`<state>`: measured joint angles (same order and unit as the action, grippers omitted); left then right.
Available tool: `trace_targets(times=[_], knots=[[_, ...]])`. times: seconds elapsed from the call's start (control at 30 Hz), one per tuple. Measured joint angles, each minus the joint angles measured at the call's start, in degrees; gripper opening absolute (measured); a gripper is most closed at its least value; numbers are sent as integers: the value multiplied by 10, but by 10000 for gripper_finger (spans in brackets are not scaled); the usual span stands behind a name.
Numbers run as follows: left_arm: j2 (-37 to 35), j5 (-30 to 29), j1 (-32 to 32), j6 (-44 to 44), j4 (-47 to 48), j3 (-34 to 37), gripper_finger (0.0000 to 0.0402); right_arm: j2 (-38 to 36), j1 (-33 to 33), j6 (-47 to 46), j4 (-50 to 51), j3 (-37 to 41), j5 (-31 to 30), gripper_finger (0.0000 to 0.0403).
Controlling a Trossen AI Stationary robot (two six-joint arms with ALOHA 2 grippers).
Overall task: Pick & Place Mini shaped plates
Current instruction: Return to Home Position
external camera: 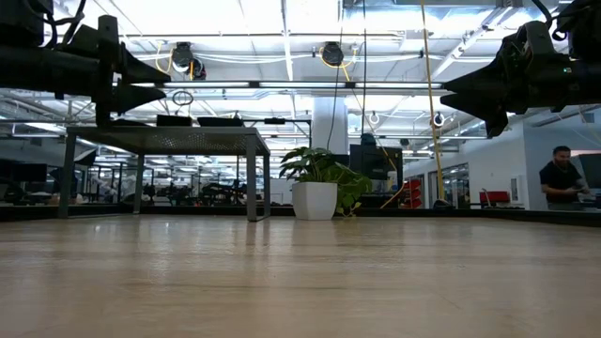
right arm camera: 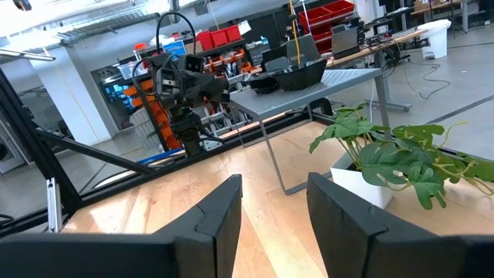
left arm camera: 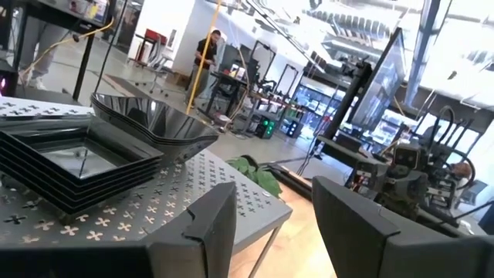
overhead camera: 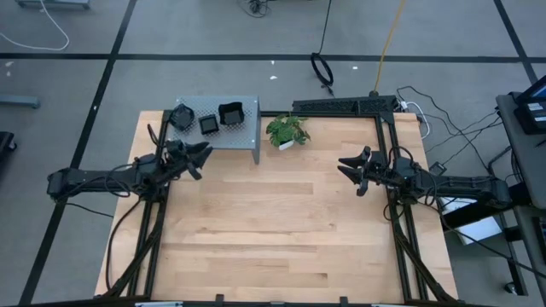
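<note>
Three stacks of small glossy black plates sit on a grey perforated metal stand (overhead camera: 223,132) at the table's far left: a wavy stack (overhead camera: 181,116), a square stack (overhead camera: 209,124) and a deeper stack (overhead camera: 230,112). The left wrist view shows the square stack (left arm camera: 73,166) and the deeper stack (left arm camera: 154,123) resting on the stand top. My left gripper (overhead camera: 203,152) hovers open just off the stand's near edge, above the table. My right gripper (overhead camera: 345,164) hovers open over the table's right half, empty. Both grippers hang high in the low view, left (external camera: 155,80), right (external camera: 451,94).
A small green potted plant (overhead camera: 287,131) in a white pot stands on the table right of the stand. Black frame rails run along the table's far right edge (overhead camera: 345,106) and both sides. The bare wooden top (overhead camera: 273,222) spreads between the arms. A person (external camera: 563,178) stands far behind.
</note>
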<state>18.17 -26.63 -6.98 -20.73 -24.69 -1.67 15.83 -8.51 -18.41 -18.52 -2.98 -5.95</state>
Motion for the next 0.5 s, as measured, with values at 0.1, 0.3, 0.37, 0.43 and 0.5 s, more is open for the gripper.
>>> trace_targets(times=[0.1, 0.3, 0.37, 0.43, 0.5], knots=[[1, -1, 0, -1, 2, 0, 173, 0, 0, 0, 0, 0, 0, 134], [1, -1, 0, -4, 4, 0, 173, 0, 0, 0, 0, 0, 0, 134], [1, -1, 0, -4, 4, 0, 173, 0, 0, 0, 0, 0, 0, 134], [1, -1, 0, -4, 4, 0, 173, 0, 0, 0, 0, 0, 0, 134], [1, -1, 0, -4, 5, 0, 173, 0, 0, 0, 0, 0, 0, 134]])
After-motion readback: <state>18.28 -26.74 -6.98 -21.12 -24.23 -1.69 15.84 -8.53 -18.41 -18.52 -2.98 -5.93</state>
